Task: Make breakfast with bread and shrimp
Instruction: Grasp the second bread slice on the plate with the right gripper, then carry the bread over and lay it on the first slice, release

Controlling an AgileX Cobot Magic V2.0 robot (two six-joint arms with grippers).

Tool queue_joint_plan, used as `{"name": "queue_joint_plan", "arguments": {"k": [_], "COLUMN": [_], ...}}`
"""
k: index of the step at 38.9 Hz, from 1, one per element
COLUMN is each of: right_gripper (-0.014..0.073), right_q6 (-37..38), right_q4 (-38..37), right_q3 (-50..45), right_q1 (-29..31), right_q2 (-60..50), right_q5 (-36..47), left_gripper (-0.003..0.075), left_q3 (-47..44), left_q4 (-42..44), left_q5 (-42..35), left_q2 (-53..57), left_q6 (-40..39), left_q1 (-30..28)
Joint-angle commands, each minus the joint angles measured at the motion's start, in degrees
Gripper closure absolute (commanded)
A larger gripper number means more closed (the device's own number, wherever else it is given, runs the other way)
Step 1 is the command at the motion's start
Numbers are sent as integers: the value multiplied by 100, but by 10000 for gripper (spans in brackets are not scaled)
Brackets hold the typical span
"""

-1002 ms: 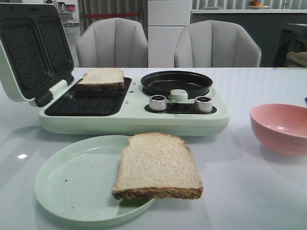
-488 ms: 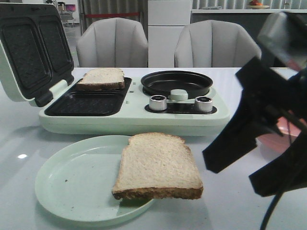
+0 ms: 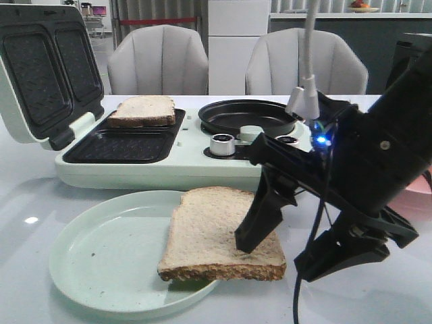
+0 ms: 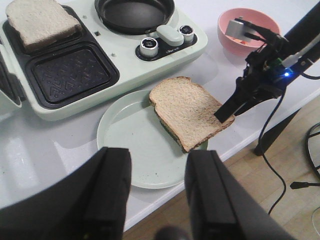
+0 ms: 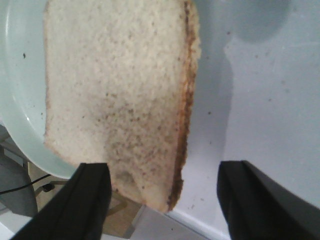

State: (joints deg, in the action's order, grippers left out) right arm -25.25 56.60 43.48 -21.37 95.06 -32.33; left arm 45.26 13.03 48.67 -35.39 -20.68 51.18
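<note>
On the counter [image 3: 81,196] the grill appliance [image 3: 182,165] lies open, one bread slice [image 3: 143,110] loaded. The second slice [image 3: 223,233] overhangs its plate [image 3: 101,256], probably for grasping; the right pincer [image 3: 290,253], spread, straddles its edge. The left pincer [image 4: 157,195] hangs apart. Only the left wrist view looks into the pink bowl [image 4: 248,31], shrimp indistinct.

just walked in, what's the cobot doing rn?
The right gripper is open and low over the near bread slice, which overhangs the right rim of the pale green plate; one finger is over the slice, the other beyond its right edge. Nothing is gripped yet. A second slice sits in the back well of the open sandwich maker. The left gripper is open, high above the plate.
</note>
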Motion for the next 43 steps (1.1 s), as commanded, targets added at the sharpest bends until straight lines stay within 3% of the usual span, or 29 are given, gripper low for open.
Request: {"name": "queue_joint_plan", "arguments": {"k": [1, 9, 20, 28, 43], "right_gripper": [35, 55, 361, 498, 530], "right_q6": [-149, -262, -280, -280, -280], "right_q4": [166, 172, 168, 78, 191], "right_q3": [356, 663, 678, 678, 878], "right_q1": [-3, -3, -3, -3, -3], "right_q2": [50, 358, 364, 92, -1450], "right_q5": [-277, -590, -583, -582, -617], "left_gripper": [393, 393, 393, 393, 393], "left_q3": [161, 161, 161, 161, 161], "left_q4": [41, 41, 41, 53, 53], "left_q5": [-440, -440, -440, -440, -440], "left_q2": [2, 2, 2, 2, 2], "left_q6": [-16, -16, -16, -16, -16], "left_q1": [41, 41, 41, 41, 41]}}
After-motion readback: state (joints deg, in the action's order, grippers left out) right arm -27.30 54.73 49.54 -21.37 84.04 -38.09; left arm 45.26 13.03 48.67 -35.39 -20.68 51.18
